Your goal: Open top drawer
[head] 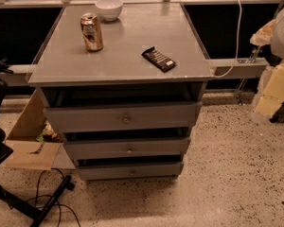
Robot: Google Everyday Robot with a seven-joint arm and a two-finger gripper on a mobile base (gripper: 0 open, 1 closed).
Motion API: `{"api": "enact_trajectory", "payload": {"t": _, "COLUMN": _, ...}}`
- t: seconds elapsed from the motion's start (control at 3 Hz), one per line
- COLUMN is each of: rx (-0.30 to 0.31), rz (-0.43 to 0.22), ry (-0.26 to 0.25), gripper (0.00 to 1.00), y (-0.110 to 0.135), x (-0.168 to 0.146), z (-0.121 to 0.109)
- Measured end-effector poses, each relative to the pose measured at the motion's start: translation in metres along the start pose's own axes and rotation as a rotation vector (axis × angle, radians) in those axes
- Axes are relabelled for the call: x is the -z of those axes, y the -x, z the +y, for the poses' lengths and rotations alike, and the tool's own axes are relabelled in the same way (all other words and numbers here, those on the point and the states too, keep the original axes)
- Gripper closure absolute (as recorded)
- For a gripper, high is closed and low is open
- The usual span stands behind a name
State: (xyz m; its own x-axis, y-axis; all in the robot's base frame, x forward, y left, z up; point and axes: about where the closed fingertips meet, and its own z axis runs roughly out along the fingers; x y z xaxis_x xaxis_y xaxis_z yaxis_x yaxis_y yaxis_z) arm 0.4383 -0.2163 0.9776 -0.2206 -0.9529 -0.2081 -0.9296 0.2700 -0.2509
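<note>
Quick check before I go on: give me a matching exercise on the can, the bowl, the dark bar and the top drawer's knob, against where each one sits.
Things:
1. can
2. bowl
3. dark bar
4. knob

Places:
A. cabinet top, back edge
B. centre of the top drawer front
C. cabinet top, left side
D. cabinet top, front right

Pairs: 1-C, 2-A, 3-D, 4-B.

The gripper is in view at the right edge.

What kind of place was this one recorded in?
Likely an office or lab workspace: grey drawer cabinet on a speckled floor, with an open cardboard box beside it. The gripper appears to hang at the right edge.
</note>
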Motion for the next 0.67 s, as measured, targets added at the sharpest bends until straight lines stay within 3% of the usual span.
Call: {"api": "enact_trajectory", "payload": {"t": 0.67, "rx": 0.012, "rz": 0.002, "ry": -0.01, "gripper": 0.0, "y": 0.005, "x": -0.016, "z": -0.001}}
